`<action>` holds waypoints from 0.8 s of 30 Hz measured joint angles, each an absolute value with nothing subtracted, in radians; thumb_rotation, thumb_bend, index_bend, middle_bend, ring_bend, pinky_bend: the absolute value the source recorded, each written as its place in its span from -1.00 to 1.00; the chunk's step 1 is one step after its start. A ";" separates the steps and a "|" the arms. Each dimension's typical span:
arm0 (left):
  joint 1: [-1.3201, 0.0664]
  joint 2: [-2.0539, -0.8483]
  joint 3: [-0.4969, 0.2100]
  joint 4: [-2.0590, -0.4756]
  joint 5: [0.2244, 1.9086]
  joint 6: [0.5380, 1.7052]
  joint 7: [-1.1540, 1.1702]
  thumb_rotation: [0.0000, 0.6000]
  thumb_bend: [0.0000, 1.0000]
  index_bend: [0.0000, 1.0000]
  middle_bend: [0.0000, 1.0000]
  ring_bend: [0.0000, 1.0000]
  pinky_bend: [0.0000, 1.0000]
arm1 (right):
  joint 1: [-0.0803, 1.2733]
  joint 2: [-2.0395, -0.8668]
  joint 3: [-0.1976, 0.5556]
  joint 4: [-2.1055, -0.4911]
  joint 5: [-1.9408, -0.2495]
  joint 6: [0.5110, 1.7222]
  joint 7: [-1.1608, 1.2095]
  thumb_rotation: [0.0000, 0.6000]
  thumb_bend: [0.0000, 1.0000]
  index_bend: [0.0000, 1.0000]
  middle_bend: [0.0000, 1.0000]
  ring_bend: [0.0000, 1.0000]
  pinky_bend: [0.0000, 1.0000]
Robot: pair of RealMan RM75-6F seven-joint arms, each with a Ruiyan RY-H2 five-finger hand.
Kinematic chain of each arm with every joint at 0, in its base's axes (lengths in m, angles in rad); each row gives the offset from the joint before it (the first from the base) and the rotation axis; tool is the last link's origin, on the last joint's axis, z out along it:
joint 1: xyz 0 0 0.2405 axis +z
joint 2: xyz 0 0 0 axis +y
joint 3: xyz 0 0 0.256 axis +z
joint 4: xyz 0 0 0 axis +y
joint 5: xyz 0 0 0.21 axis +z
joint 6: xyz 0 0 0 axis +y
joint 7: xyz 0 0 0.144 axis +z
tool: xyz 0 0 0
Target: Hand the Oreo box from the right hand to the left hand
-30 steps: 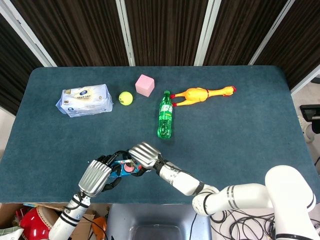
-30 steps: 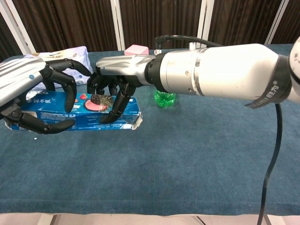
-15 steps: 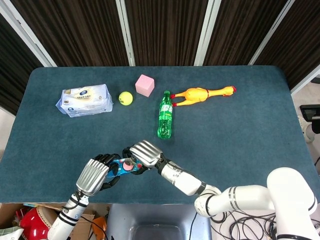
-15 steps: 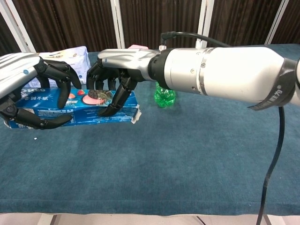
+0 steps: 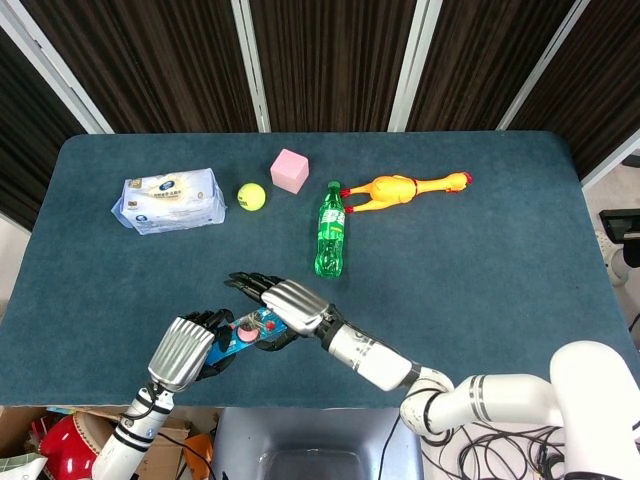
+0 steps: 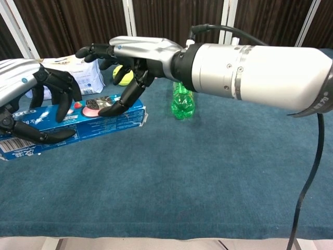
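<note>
The blue Oreo box (image 6: pixel 106 119) (image 5: pixel 243 332) hangs lengthwise above the table's near edge, its right end tilted up. My left hand (image 6: pixel 32 99) (image 5: pixel 184 351) grips its left half, fingers wrapped over the top and thumb against the near side. My right hand (image 6: pixel 136 56) (image 5: pixel 285 301) hovers over the box's right half with its fingers stretched out and apart. Only one of that hand's dark fingertips touches the box's face. The box's far left end runs out of the chest view.
Further back on the blue table (image 5: pixel 480 250) lie a green bottle (image 5: pixel 331 230) (image 6: pixel 183 101), a rubber chicken (image 5: pixel 405 187), a pink cube (image 5: pixel 290 171), a tennis ball (image 5: pixel 251 196) and a tissue pack (image 5: pixel 168 200) (image 6: pixel 78 73).
My right hand has let go of the box, its fingers spreading and lifting. The left hand keeps its hold and the box has shifted left, tilting.
</note>
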State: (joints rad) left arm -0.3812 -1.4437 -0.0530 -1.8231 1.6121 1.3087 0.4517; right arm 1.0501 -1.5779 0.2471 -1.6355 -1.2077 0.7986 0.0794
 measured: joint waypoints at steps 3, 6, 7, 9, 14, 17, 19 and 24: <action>-0.381 -1.440 -0.053 -1.821 1.616 1.312 0.454 1.00 -0.47 0.45 0.72 0.63 0.73 | 1.032 -1.562 0.251 -1.631 -1.270 0.810 0.146 1.00 -0.75 -1.00 -0.98 -0.97 -0.65; -0.381 -1.429 -0.055 -1.821 1.617 1.316 0.456 1.00 -0.47 0.45 0.72 0.63 0.73 | 1.009 -1.531 0.247 -1.638 -1.330 0.835 0.190 1.00 -0.76 -1.00 -0.99 -0.98 -0.66; -0.381 -1.424 -0.057 -1.821 1.616 1.319 0.457 1.00 -0.47 0.45 0.72 0.63 0.73 | 1.002 -1.518 0.244 -1.644 -1.348 0.844 0.200 1.00 -0.76 -1.00 -0.99 -0.98 -0.66; -0.379 -1.410 -0.061 -1.824 1.615 1.325 0.456 1.00 -0.47 0.45 0.72 0.63 0.73 | 0.981 -1.479 0.233 -1.661 -1.389 0.868 0.213 1.00 -0.76 -1.00 -0.99 -0.98 -0.67; -0.370 -1.357 -0.078 -1.823 1.612 1.354 0.448 1.00 -0.47 0.45 0.72 0.63 0.71 | 0.903 -1.374 0.177 -1.705 -1.486 0.961 0.212 1.00 -0.76 -1.00 -0.99 -0.98 -0.67; -0.361 -1.316 -0.095 -1.807 1.604 1.381 0.421 1.00 -0.47 0.45 0.72 0.62 0.70 | 0.842 -1.308 0.121 -1.712 -1.557 1.033 0.190 1.00 -0.76 -1.00 -0.99 -0.98 -0.67; -0.353 -1.288 -0.108 -1.786 1.589 1.397 0.393 1.00 -0.47 0.45 0.72 0.62 0.69 | 0.796 -1.274 0.076 -1.705 -1.609 1.087 0.178 1.00 -0.76 -1.00 -1.00 -0.98 -0.67; -0.333 -1.244 -0.124 -1.721 1.540 1.411 0.311 1.00 -0.47 0.45 0.71 0.62 0.69 | 0.681 -1.220 -0.048 -1.631 -1.731 1.218 0.181 1.00 -0.76 -1.00 -1.00 -0.98 -0.67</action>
